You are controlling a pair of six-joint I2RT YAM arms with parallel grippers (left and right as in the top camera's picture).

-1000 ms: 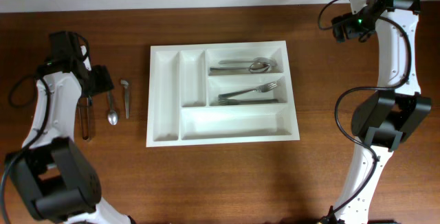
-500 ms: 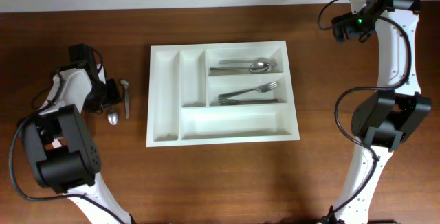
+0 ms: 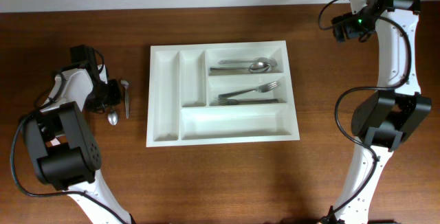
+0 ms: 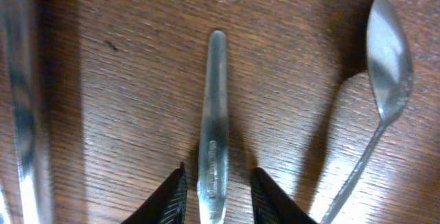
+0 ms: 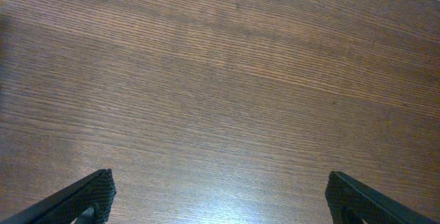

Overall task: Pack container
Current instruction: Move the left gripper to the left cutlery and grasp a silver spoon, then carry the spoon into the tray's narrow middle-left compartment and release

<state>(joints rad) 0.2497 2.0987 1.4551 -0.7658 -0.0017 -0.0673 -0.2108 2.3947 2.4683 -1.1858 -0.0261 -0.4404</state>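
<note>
Left gripper (image 4: 216, 191), jaws spread astride utensil handle (image 4: 214, 114) on table (image 4: 124, 114): an off-centre squeeze could skid it into nearby spoon (image 4: 388, 52). Right gripper (image 5: 220, 186) jaws wide apart, empty.

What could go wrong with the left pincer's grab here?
1. The left pincer straddles a utensil handle lying flat on the wooden table, jaws open on either side. Closing on thin, flat metal may slip off or scrape the wood.
2. A spoon lies close by, its stem angling toward one finger. Closing or lifting could nudge it.
</note>
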